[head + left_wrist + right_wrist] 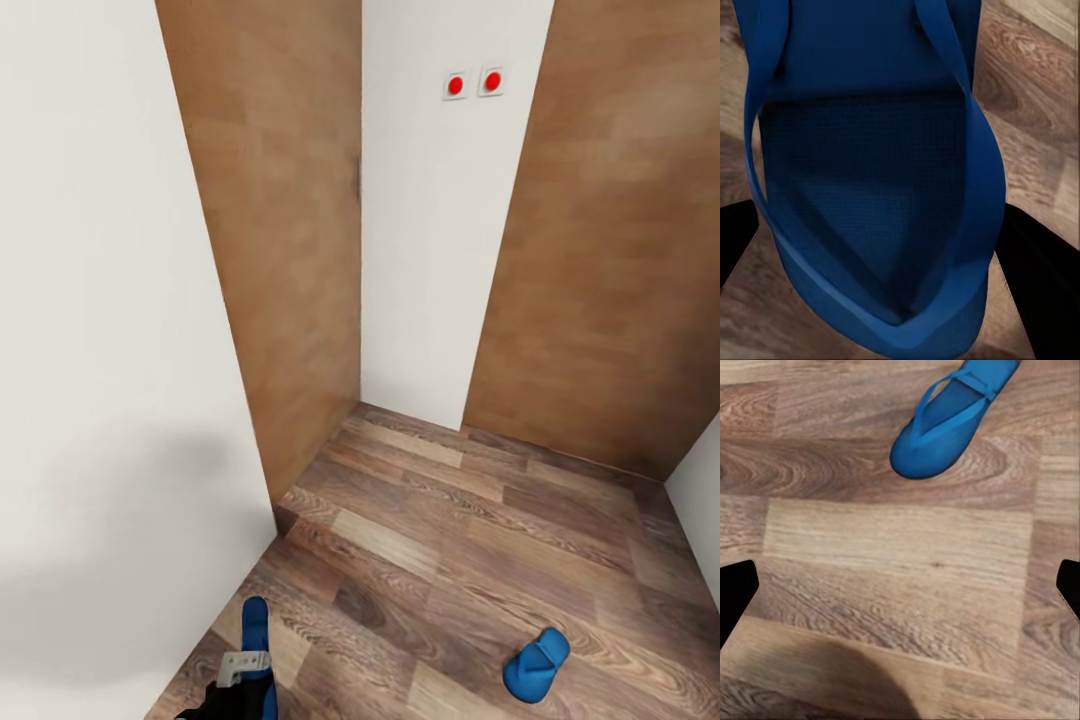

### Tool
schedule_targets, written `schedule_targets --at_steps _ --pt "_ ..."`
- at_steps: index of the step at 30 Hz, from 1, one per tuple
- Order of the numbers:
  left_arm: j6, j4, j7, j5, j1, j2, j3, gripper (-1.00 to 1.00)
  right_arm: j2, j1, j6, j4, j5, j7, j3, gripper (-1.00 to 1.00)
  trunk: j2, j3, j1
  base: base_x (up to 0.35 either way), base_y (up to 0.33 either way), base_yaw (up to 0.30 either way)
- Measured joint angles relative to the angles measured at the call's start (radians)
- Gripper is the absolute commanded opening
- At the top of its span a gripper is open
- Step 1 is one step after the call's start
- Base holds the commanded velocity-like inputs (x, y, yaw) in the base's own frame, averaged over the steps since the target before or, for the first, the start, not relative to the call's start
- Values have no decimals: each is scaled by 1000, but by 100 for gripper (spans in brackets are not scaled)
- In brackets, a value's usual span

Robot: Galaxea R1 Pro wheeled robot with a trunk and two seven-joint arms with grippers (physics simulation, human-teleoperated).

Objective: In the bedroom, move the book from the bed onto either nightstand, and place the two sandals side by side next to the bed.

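Head view shows two bright blue flat sandals on grained wood-plank floor (450, 560): one sandal (256, 625) clamped in the left gripper (245, 668), the other sandal (536, 665) lying right, the right gripper (900, 585) spread wide.

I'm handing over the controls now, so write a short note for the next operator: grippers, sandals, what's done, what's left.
Left gripper: closed around one sandal, held near the floor beside the white wall.
Right gripper: open, empty, above the floor.
Other sandal: lying on the floor to the right.
Done: one sandal picked up.
Left: pair both sandals by the bed, move the book to a nightstand.
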Motion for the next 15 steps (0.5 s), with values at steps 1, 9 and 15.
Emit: schedule_targets --at_steps 1,9,15 --pt "0 0 0 0 0 -1 0 -100 0 0 0 0 0 0 0 100 0 0 0 327 0 -13" --pt "0 0 0 0 0 -3 0 -100 1 0 0 0 0 0 0 100 0 0 0 332 0 -3" --pt "0 0 0 0 0 -3 1 -100 1 0 0 0 0 0 0 100 0 0 0 316 0 -45"
